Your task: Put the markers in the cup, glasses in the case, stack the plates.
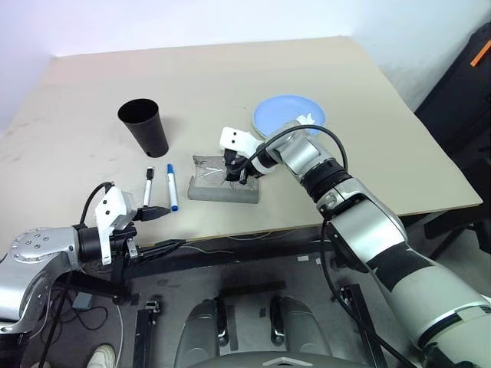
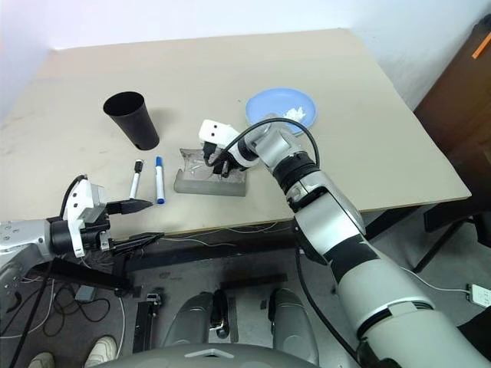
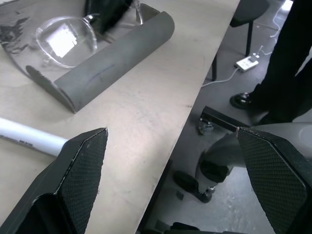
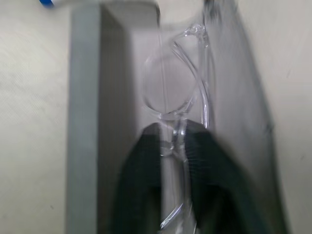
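Glasses (image 1: pixel 217 173): head view, in the open grey case (image 1: pixel 222 192) mid-bench (image 1: pixel 383 138), my right tool (image 1: pixel 234 170) clamped on them. Left wrist view: my left tool (image 3: pixel 170 170) spread wide, holding nothing. Right wrist view: fingers (image 4: pixel 141 170) pinch the clear frame

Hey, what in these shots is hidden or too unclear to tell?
- Mint green plate: unseen; the blue plate may cover it, under the white wad.
- Glasses: blurred in the right wrist view; whether they rest fully in the case is unclear.
- Blue-capped marker: cut off by that view's edge.
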Controlling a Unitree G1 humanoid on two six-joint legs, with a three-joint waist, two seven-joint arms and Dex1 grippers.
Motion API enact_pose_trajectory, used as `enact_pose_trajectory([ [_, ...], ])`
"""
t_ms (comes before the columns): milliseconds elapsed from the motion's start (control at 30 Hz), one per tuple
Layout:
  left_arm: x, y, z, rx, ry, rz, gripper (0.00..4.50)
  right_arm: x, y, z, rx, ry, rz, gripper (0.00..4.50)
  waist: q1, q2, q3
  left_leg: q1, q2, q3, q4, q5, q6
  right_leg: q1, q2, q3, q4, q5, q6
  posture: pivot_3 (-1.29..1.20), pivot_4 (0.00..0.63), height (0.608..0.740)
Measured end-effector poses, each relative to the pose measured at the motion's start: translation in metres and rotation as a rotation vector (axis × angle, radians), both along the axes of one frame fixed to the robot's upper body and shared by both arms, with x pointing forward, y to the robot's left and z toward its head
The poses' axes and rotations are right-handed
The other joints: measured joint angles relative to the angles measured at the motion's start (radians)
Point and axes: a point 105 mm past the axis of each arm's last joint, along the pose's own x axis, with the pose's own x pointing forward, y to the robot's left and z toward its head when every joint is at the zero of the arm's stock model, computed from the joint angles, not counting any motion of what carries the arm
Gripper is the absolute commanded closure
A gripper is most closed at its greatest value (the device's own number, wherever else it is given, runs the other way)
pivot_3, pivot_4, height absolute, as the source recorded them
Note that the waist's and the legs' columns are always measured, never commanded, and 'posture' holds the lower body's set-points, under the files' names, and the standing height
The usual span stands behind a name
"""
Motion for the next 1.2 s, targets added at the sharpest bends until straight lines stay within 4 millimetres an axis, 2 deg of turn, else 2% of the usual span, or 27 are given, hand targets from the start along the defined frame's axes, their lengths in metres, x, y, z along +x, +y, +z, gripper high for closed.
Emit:
enact_pose_trajectory([
  [300,0.0,0.0,-0.003,-0.001,0.022,0.006,0.06,-0.002,-0.004,-0.001,-0.004,0.028,0.022,4.48,-0.006,0.0,0.0,0.0,0.0,0.0,0.0,0.0,0.0,-0.001,-0.001,0.0,0.0,0.0,0.0,0.0,0.15,0.74],
  [567,-0.001,-0.004,-0.009,-0.002,0.048,-0.007,0.06,-0.015,-0.005,-0.003,-0.025,0.131,0.109,4.48,-0.007,0.0,0.0,0.0,0.0,0.0,0.0,0.0,0.0,-0.001,0.0,0.0,0.0,0.0,0.0,0.0,0.15,0.74],
  [800,-0.001,-0.005,-0.011,-0.012,0.049,0.003,0.06,-0.02,0.005,-0.006,-0.041,0.163,0.14,4.48,-0.009,0.0,0.0,0.0,0.0,0.0,0.0,0.0,0.0,-0.001,0.0,0.0,0.0,0.0,0.0,0.0,0.15,0.74],
  [1133,-0.002,-0.004,-0.012,-0.013,0.053,0.005,0.06,-0.024,0.008,-0.007,-0.047,0.16,0.2,4.48,-0.011,0.0,0.0,0.0,0.0,0.0,-0.001,0.0,0.0,-0.001,0.0,0.0,0.0,0.0,0.0,0.0,0.15,0.74],
  [1200,-0.002,-0.004,-0.012,-0.013,0.054,0.008,0.06,-0.025,0.009,-0.007,-0.051,0.155,0.213,3.96,-0.012,0.0,-0.001,0.0,0.0,0.0,-0.001,0.0,0.0,-0.001,0.0,0.0,0.0,0.0,0.0,0.0,0.15,0.74],
])
